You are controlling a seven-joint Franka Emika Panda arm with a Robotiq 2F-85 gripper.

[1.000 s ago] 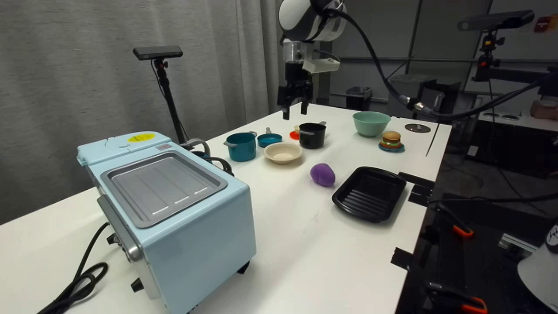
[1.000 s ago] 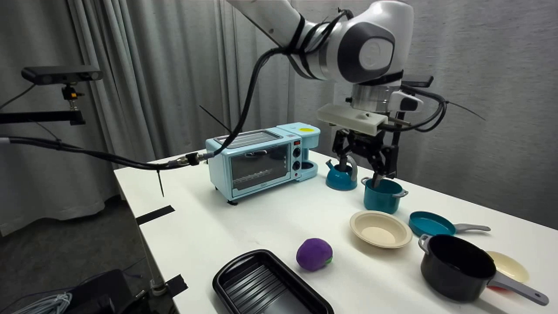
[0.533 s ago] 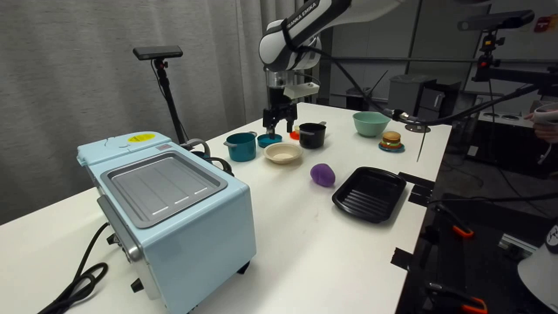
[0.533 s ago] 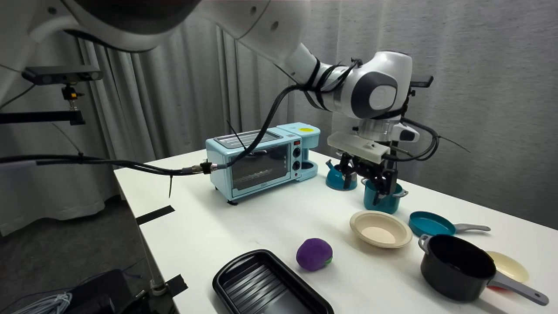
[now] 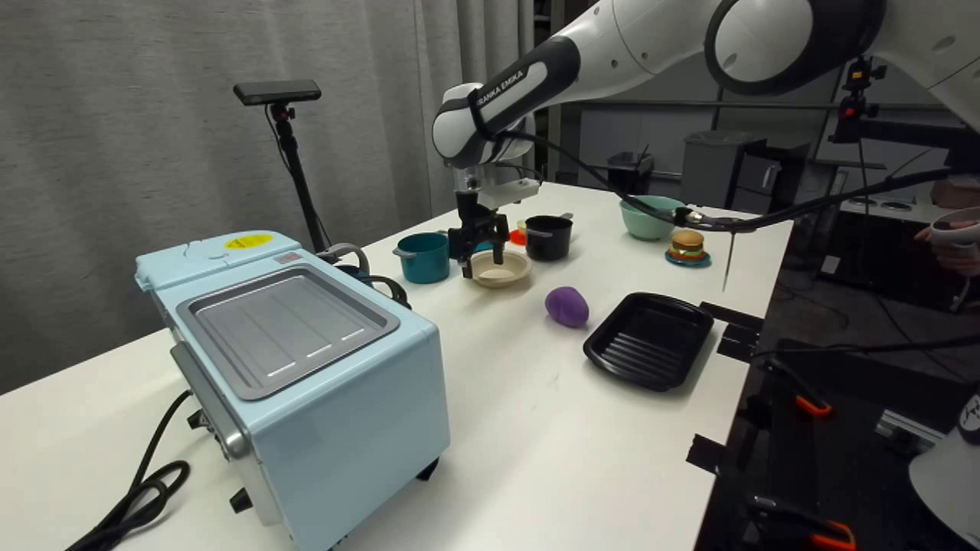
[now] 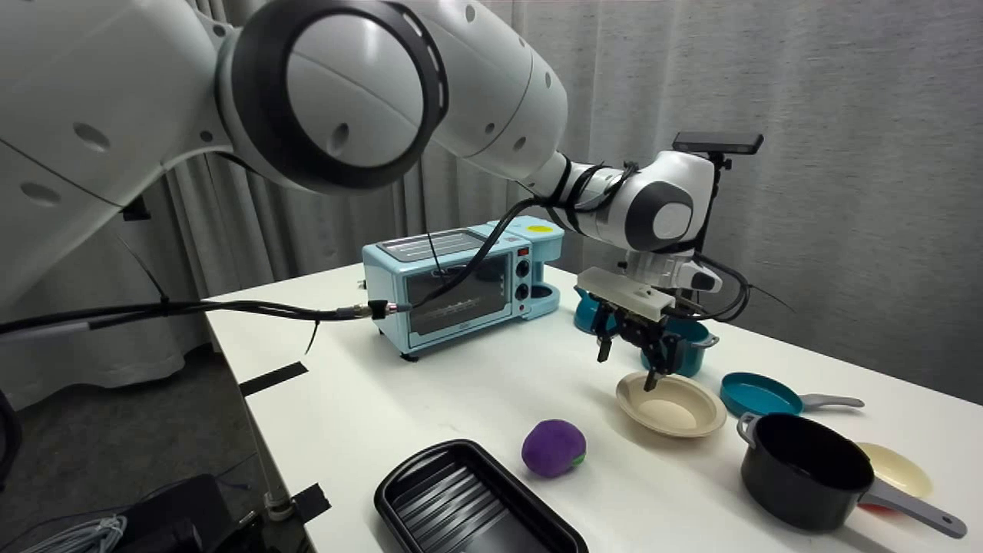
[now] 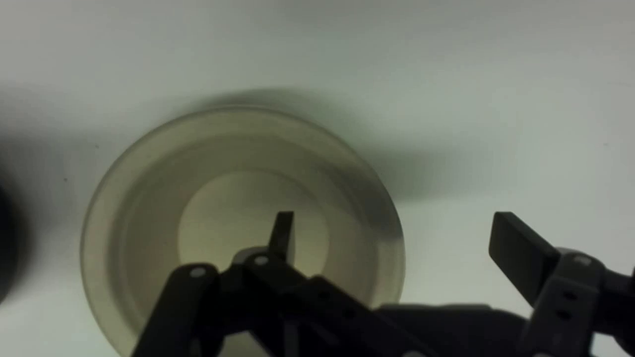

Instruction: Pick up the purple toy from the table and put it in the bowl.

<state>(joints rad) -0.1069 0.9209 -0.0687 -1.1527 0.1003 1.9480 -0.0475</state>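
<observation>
The purple toy (image 5: 567, 307) lies on the white table (image 5: 521, 428) beside a black tray; it also shows in an exterior view (image 6: 554, 448) with a small green spot. It is out of the wrist view. The cream bowl (image 6: 680, 411) sits behind the toy, empty; it fills much of the wrist view (image 7: 238, 148). My gripper (image 6: 627, 366) is open with nothing between its fingers. It hovers above the bowl's edge, apart from the toy. In the wrist view the gripper (image 7: 393, 218) has one finger over the bowl and one over bare table.
A black ridged tray (image 6: 476, 499) lies close to the toy. A teal pot (image 5: 426, 260), a teal pan (image 6: 760, 395) and a black pot (image 6: 806, 472) stand round the bowl. A light blue toaster oven (image 6: 461, 284) stands apart. A green bowl (image 5: 647, 218) and toy burger (image 5: 687, 246) stand farther off.
My arm has reached out and come down, bringing the open gripper from high above the table to just over the bowl's edge. The toy and bowl have not moved.
</observation>
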